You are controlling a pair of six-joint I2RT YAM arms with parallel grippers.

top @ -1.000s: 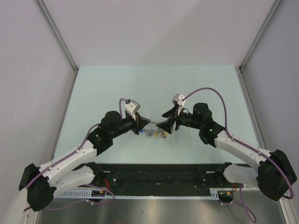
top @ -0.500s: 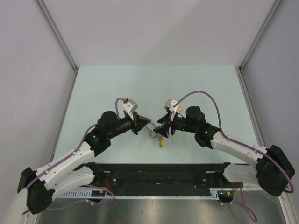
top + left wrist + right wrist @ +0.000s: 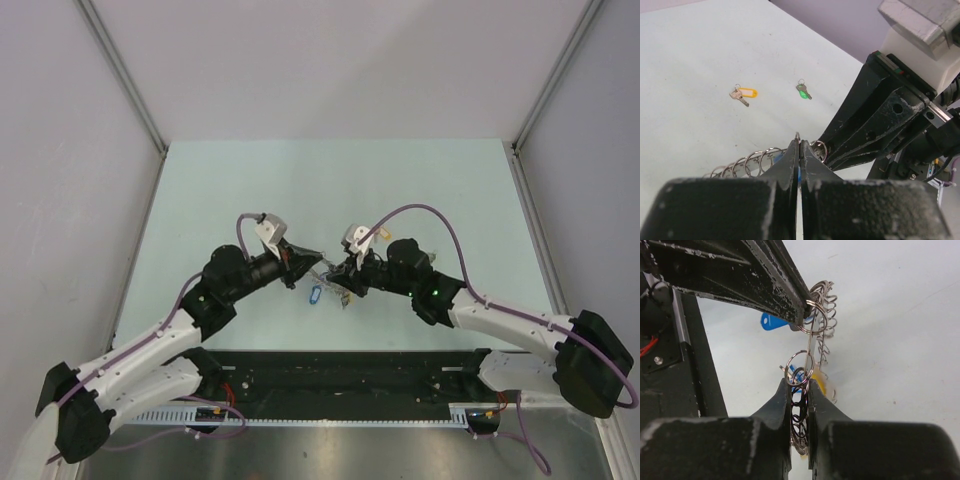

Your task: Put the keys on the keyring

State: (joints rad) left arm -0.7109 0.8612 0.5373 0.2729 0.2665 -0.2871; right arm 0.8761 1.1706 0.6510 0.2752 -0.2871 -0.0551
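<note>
The keyring (image 3: 326, 282), a wire strung with many small metal rings and blue and yellow tags, hangs between my two grippers well above the table. My left gripper (image 3: 800, 145) is shut on the end of its wire, with a row of rings (image 3: 754, 161) trailing to the left. My right gripper (image 3: 800, 386) is shut on a stack of the keyring's rings (image 3: 801, 366), directly below the left fingertips (image 3: 799, 310). Two loose keys lie apart on the table beyond: one yellow-orange (image 3: 743, 94), one green (image 3: 803, 92).
A blue tag (image 3: 773, 321) dangles from the bundle beside the left fingers. The pale green tabletop (image 3: 220, 190) stretches behind the grippers between grey walls. A black rail (image 3: 340, 370) with the arm bases runs along the near edge.
The right gripper has moved left towards the left gripper and closed on the rings. Both arms shifted slightly left, and the blue tag now hangs out below the bundle.
</note>
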